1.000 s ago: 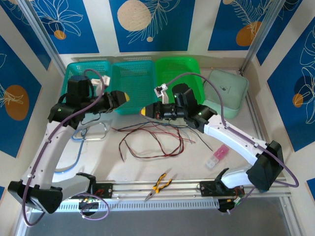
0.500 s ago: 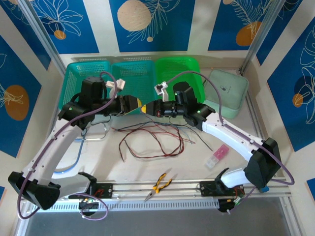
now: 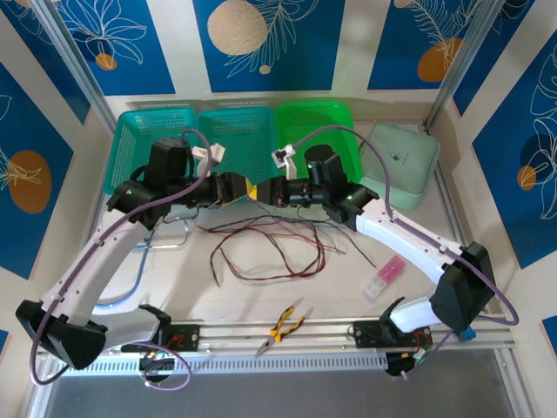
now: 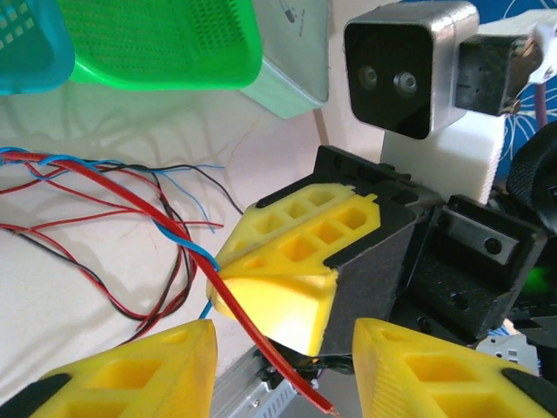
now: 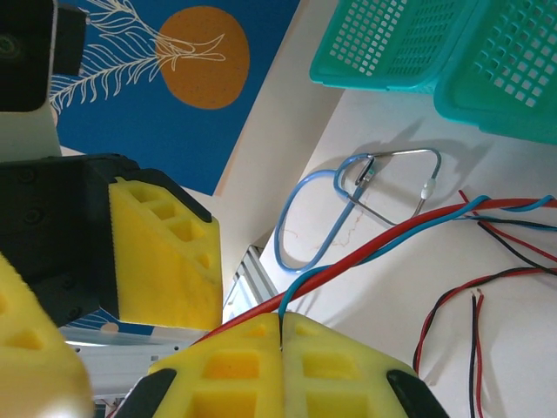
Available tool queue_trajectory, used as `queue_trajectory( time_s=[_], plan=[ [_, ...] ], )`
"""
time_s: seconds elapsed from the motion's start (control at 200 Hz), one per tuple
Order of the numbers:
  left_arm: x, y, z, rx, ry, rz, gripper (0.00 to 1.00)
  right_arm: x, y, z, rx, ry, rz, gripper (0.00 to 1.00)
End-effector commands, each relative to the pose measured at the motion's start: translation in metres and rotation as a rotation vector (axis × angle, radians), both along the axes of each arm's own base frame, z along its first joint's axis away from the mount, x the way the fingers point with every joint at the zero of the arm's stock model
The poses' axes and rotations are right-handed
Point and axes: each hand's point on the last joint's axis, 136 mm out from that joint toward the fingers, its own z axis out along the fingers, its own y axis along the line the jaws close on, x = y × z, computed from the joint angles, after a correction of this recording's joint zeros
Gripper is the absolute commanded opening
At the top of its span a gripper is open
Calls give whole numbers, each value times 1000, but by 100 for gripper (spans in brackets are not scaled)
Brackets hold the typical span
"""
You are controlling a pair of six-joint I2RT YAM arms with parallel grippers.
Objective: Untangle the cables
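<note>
The right tool [image 5: 280, 335], with yellow honeycomb pads, is pressed together on a blue strand of the thin, long cables [image 5: 396, 233], and a red one passes outside, across its tips. These strands run out from its tips across the pale bench [image 5: 522, 348]. The left tool [image 4: 283, 370] meets it tip to tip above the bench, in front of the middle teal plastic basket [image 3: 239, 131]. Its own yellow pads stand apart, and the red strand passes down through the gap between them. The other red, black and dark strands lie in loose loops near the middle of the bench, behind the yellow-handled pliers [image 3: 283, 326].
</note>
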Motion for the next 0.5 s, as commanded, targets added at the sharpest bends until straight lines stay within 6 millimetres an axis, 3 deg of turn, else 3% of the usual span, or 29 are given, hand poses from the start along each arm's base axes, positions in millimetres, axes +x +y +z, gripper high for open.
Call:
queue_trajectory(
  time_s=[0.0, 0.33, 0.495],
  plan=[
    [-8, -5, -3, -8, 19, -32, 44, 0, 4, 13, 30, -35, 27, 0],
    [-14, -9, -5, -41, 38, -50, 32, 1, 7, 20, 63, -36, 32, 0],
    [-12, -2, -5, 0, 9, -21, 5, 0, 4, 24, 62, -41, 28, 0]
  ],
)
